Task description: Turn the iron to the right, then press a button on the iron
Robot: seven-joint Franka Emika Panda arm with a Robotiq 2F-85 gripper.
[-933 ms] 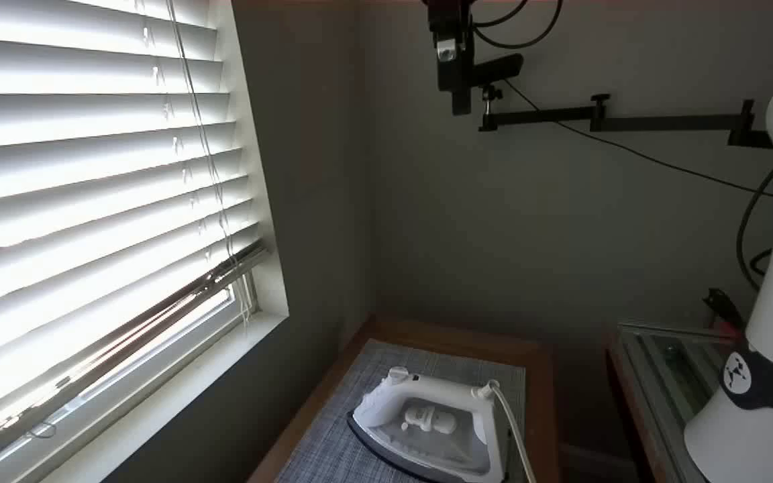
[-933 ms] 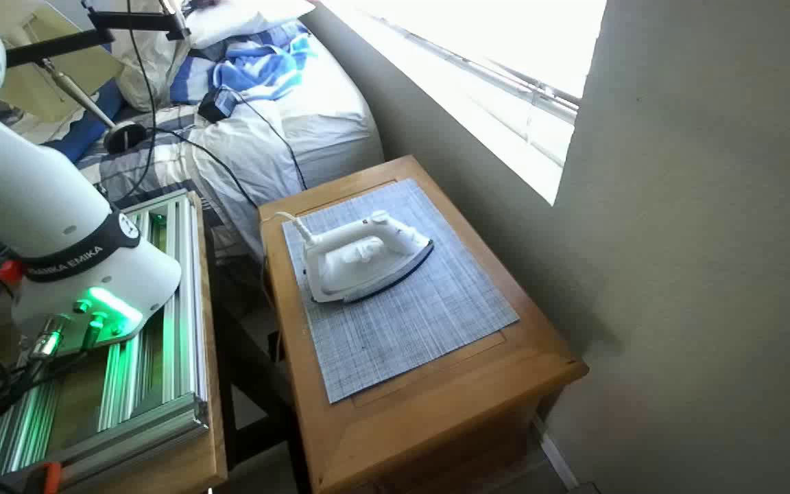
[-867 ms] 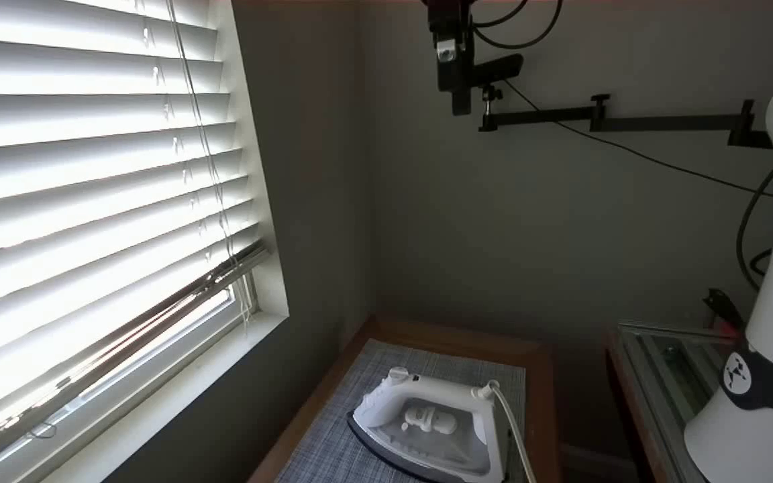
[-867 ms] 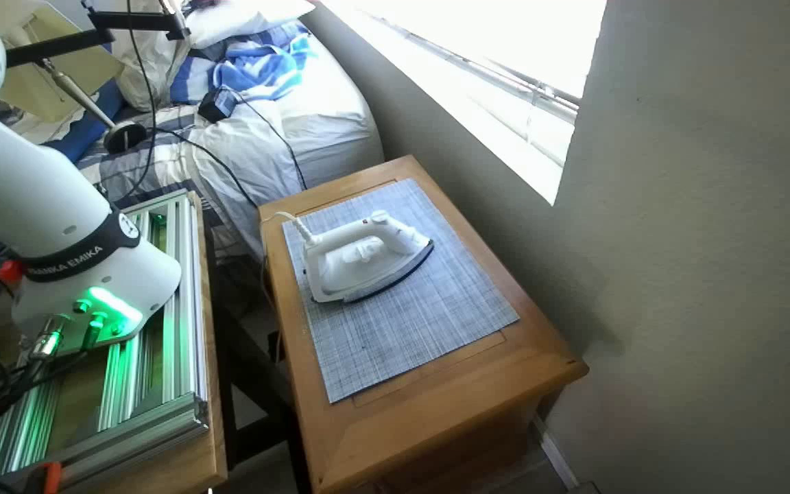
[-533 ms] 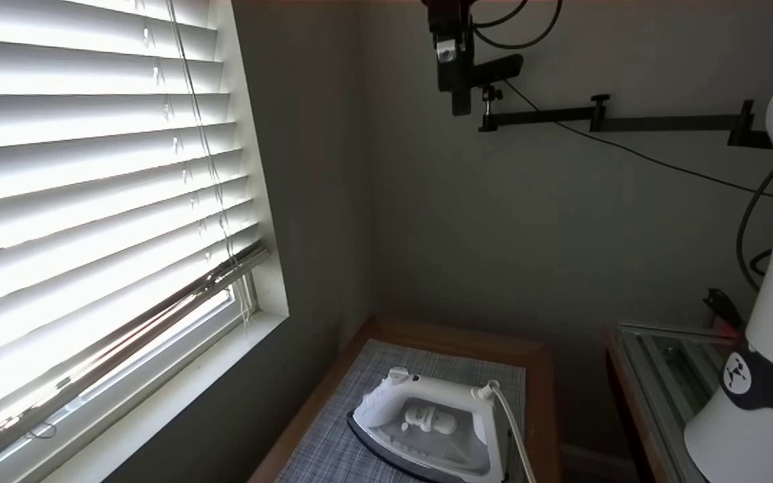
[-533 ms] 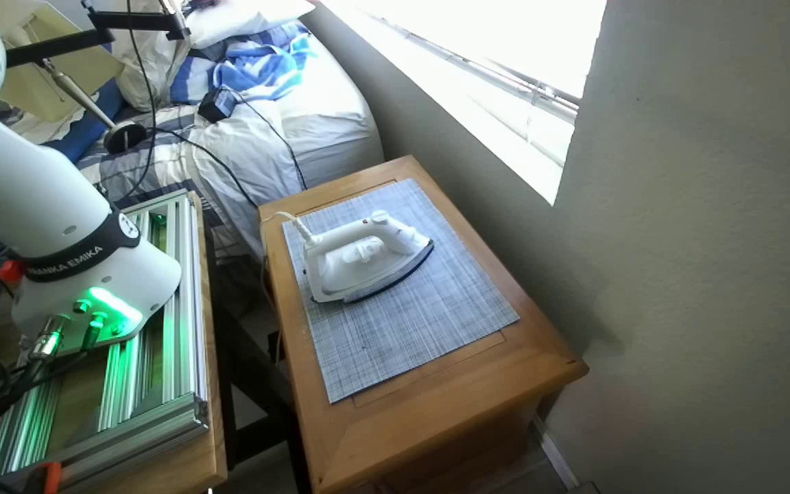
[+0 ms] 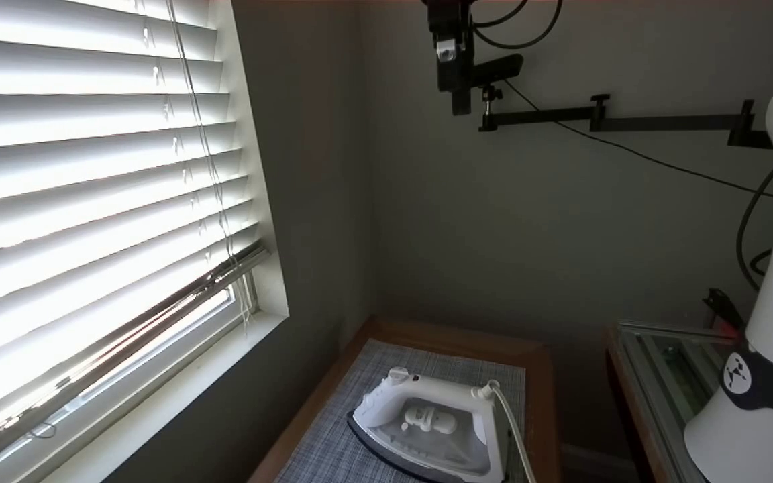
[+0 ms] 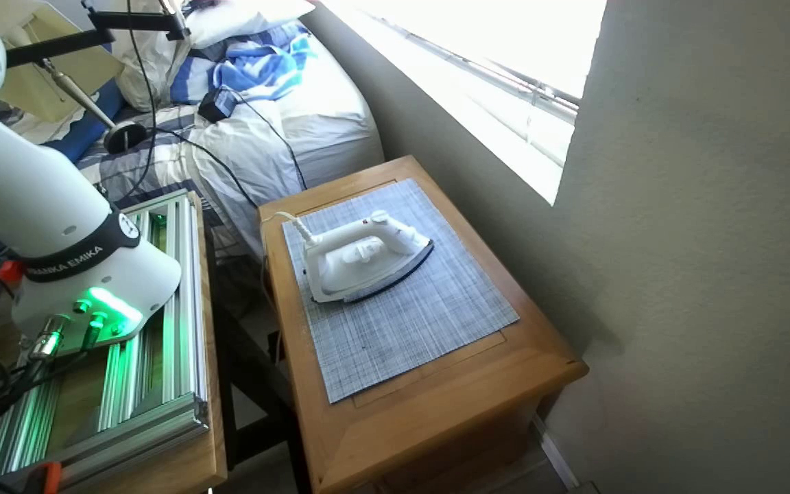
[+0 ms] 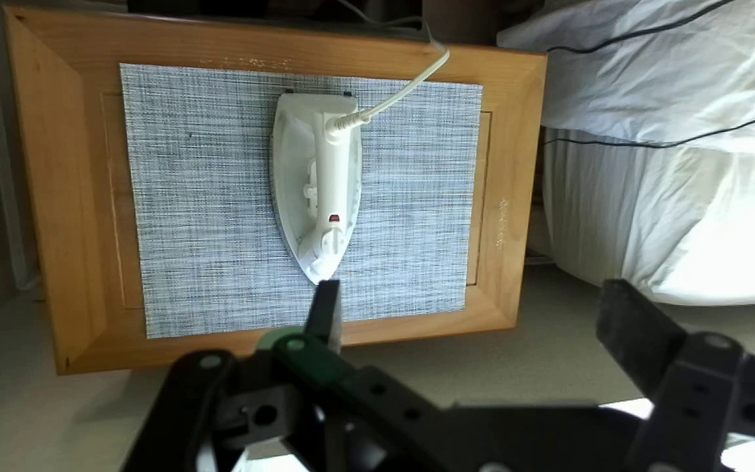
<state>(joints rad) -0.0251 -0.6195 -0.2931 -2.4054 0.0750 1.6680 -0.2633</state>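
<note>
The white and pale grey iron [image 9: 333, 164] lies flat on a grey woven mat, its pointed tip towards the bottom of the wrist view. Its cord [image 9: 410, 84] leaves the handle's rear end. A small red button or light [image 9: 334, 218] and a round white dial [image 9: 333, 241] sit on the handle's front. The iron shows in both exterior views [image 7: 450, 389] [image 8: 361, 255], tip towards the window side. My gripper [image 9: 471, 288] is wide open and empty. In an exterior view it hangs high above the table [image 7: 460, 100], apart from the iron; only part of it shows.
The mat [image 8: 422, 329] covers most of a small wooden table [image 8: 436, 418] beside the wall and window sill [image 7: 252, 335]. A bed [image 8: 326, 130] stands by one end. The robot's base rails [image 8: 182, 329] stand alongside. A black camera arm [image 7: 668, 123] reaches along near the gripper.
</note>
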